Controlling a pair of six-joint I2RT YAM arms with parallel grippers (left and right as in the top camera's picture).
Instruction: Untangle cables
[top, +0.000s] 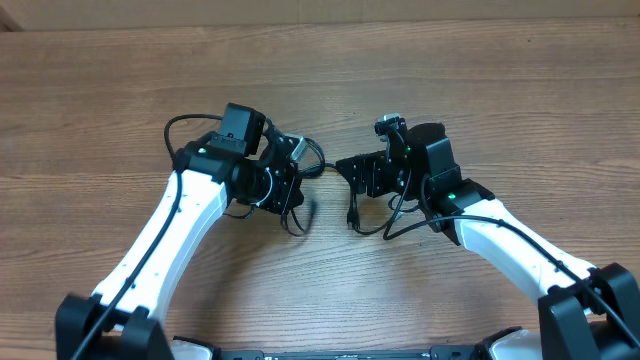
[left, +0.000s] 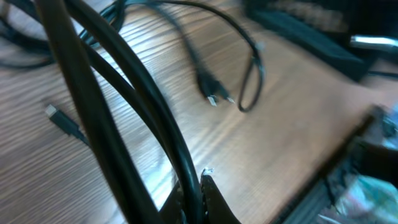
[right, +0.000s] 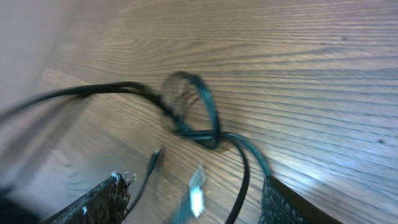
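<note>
- The wooden table (top: 320, 80) fills the overhead view.
- The left arm (top: 170, 240) reaches in from 7 o'clock and the right arm (top: 520, 245) from 4 o'clock. Their heads nearly meet at the middle of the table.
- The left gripper (left: 200, 186) has its fingers pressed together. Black cords run from 11 o'clock of the left wrist view straight down into the closed tips, so it has hold of the cables (right: 210, 106).
- The right gripper (right: 193, 199) stands wide open. Its two fingers sit at 7 and 5 o'clock of its wrist view, and it holds nothing. Several cords pass loose between them.
- The cables lie at the centre of the table, between the two grippers and trailing toward 6 o'clock of them (top: 352, 212).
- In the right wrist view one cord forms a loop that crosses itself on the wood, with a strand leading off to 9 o'clock.
- In the left wrist view another cord bends into a narrow loop (left: 252, 87) at 1 o'clock.
- A two-pin plug (left: 211, 94) rests on the table just beside that loop, on its 9 o'clock side.
- A small flat connector (left: 62, 119) lies apart at 9 o'clock.
</note>
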